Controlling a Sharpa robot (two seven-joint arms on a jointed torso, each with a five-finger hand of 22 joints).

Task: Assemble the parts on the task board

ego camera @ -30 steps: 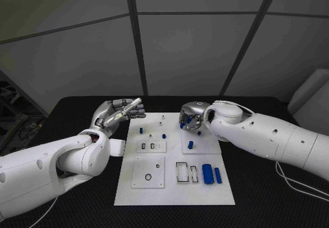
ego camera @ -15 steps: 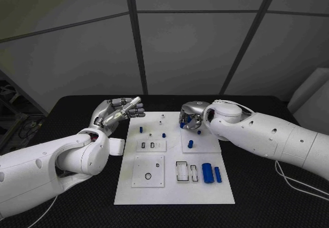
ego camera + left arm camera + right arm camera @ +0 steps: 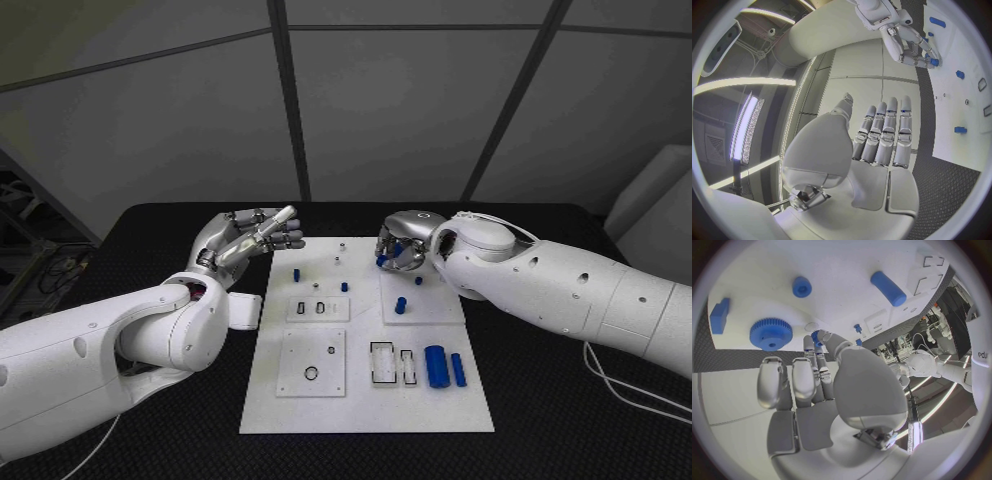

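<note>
over the far right of the white board (image 3: 368, 400), the right hand (image 3: 401, 247) pinches a small blue part (image 3: 816, 336) in its fingertips, while the left hand (image 3: 248, 237) hovers empty, fingers loosely extended, off the far left corner.

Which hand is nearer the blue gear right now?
Right. The right hand hovers right beside the blue gear; the left hand is raised off the task board's far-left side.
</note>
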